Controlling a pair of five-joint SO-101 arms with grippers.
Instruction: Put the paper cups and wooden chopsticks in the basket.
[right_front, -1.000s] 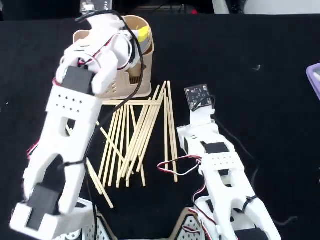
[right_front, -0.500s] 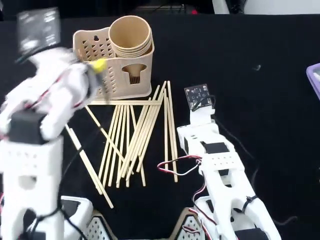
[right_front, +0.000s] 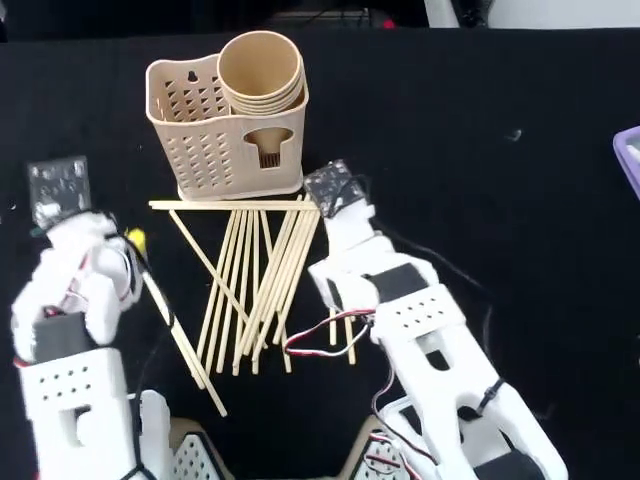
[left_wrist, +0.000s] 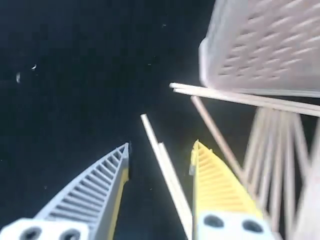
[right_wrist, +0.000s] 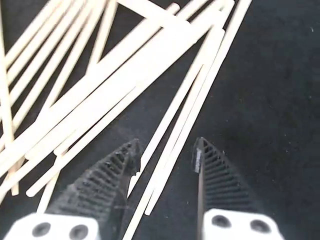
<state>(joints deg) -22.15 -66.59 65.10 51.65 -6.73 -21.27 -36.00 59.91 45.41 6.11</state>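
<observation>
Toward the left of the table (right_front: 520, 230), the left arm (right_front: 70, 370) sits low, with the left tool (left_wrist: 160, 147) above the black surface, fingers apart. A stray chopstick (left_wrist: 170, 175) runs below the gap between them. Further back, the basket (right_front: 215, 155) stands upright. The paper cups (right_front: 260, 65) are nested in one stack inside its right-hand compartment, their rims above the basket wall. Two crosswise chopsticks lie along the basket's foot. The remaining chopsticks (right_front: 250, 285) lie loose on the table in front of it, fanned and overlapping. The right arm (right_front: 430, 330) extends over the right edge of this pile. The right tool (right_wrist: 166, 145) is spread, gripping nothing, with several sticks passing under the gap between its fingers. At the far right edge, well apart from the rest, sits a purple item (right_front: 630, 150), partly cut off.
</observation>
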